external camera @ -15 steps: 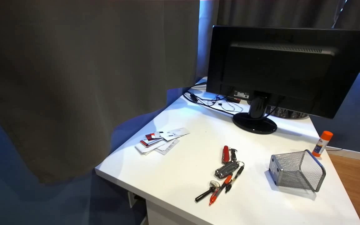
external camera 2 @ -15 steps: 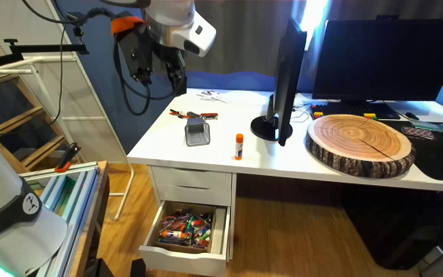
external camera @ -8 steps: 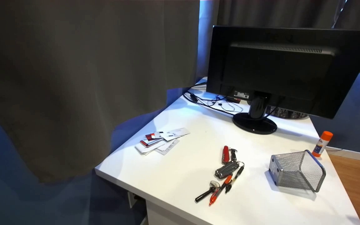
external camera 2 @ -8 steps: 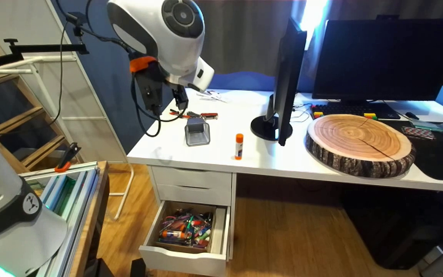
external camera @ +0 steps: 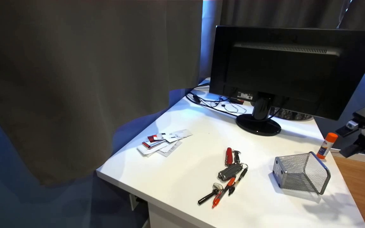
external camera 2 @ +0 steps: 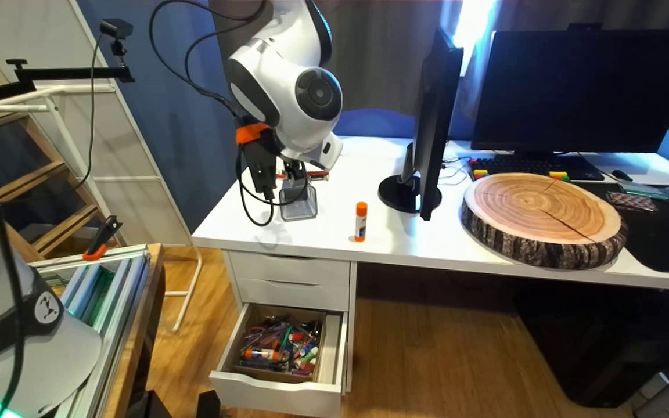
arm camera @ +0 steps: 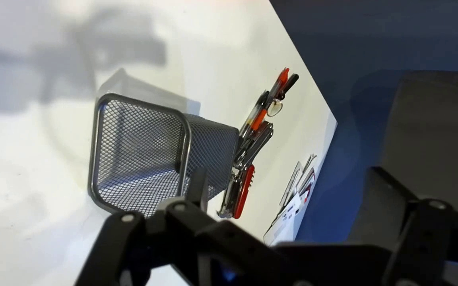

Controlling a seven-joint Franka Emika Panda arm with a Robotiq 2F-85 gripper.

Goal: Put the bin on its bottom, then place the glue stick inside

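Note:
The grey wire-mesh bin [external camera: 301, 172] lies on its side on the white desk. Its open end faces the near desk edge in an exterior view [external camera 2: 306, 210]. In the wrist view the bin [arm camera: 141, 151] is at left centre, its opening toward the camera. The glue stick [external camera: 326, 145] stands upright with its orange cap up, beside the bin near the desk edge; it also shows in an exterior view [external camera 2: 360, 222]. It is out of the wrist view. My gripper [external camera: 345, 141] is open and empty, above desk level, off the bin's open side. Its fingers [arm camera: 198, 188] are wide apart.
Pens [external camera: 223, 191], a grey multitool [external camera: 230, 172] and a red pocket knife [external camera: 229, 156] lie past the bin's base. Cards [external camera: 165, 142] lie near the far edge. A monitor [external camera: 284, 69] and a wood slab [external camera 2: 543, 209] stand on the desk. A drawer [external camera 2: 282, 392] is open below.
The arm has come down and toward the bin, and my gripper has entered an exterior view from its right edge. The bin and the glue stick have not moved.

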